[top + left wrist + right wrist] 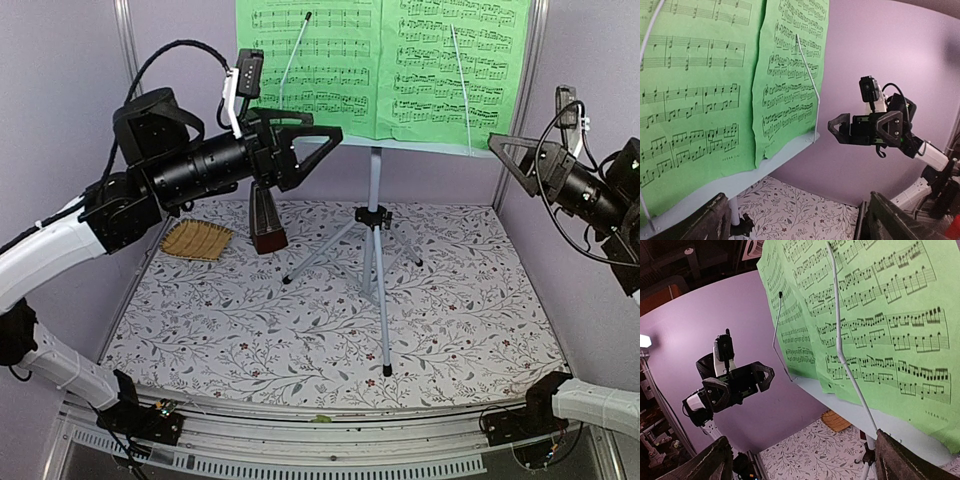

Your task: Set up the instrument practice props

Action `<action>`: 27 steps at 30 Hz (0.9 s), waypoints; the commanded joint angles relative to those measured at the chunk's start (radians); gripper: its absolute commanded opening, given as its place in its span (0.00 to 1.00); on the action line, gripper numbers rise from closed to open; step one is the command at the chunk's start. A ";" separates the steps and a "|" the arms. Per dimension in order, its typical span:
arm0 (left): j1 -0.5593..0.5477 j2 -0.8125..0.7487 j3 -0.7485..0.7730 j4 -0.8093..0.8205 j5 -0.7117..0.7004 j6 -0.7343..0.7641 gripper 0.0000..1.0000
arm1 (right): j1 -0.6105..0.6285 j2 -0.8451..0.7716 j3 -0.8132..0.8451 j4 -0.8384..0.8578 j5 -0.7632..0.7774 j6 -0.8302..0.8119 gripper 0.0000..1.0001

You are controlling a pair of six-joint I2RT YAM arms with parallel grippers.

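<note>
Music stand (pixel 376 180) bears green booklet (pixel 340 90) between released left pincer (pixel 318 152) and released right pincer (pixel 506 165); metronome (pixel 266 215) near mat (pixel 197 240).

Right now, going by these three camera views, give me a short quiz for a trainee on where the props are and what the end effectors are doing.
1. True or false: the small dark reddish-brown pyramid metronome stands on the tan woven straw mat.
2. Where is the green sheet-music booklet with black notes? A. lying on the mat; B. open on the pale blue music stand with silver tripod legs; C. under the metronome.
3. Fill in: the left end effector and the right end effector are both ____ (open or shut).
Key: 1 false, it stands beside the mat; 2 B; 3 open.
</note>
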 commanded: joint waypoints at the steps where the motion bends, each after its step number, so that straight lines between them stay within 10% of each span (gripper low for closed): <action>1: -0.010 -0.104 -0.148 0.053 0.029 -0.072 0.96 | 0.003 -0.086 -0.139 -0.016 0.013 0.021 0.99; 15: -0.004 -0.261 -0.624 0.053 -0.068 -0.265 0.96 | 0.025 -0.321 -0.656 0.038 0.057 0.170 0.99; 27: 0.113 -0.140 -0.745 0.091 -0.065 -0.385 0.96 | 0.360 -0.148 -0.913 0.298 0.430 0.191 0.99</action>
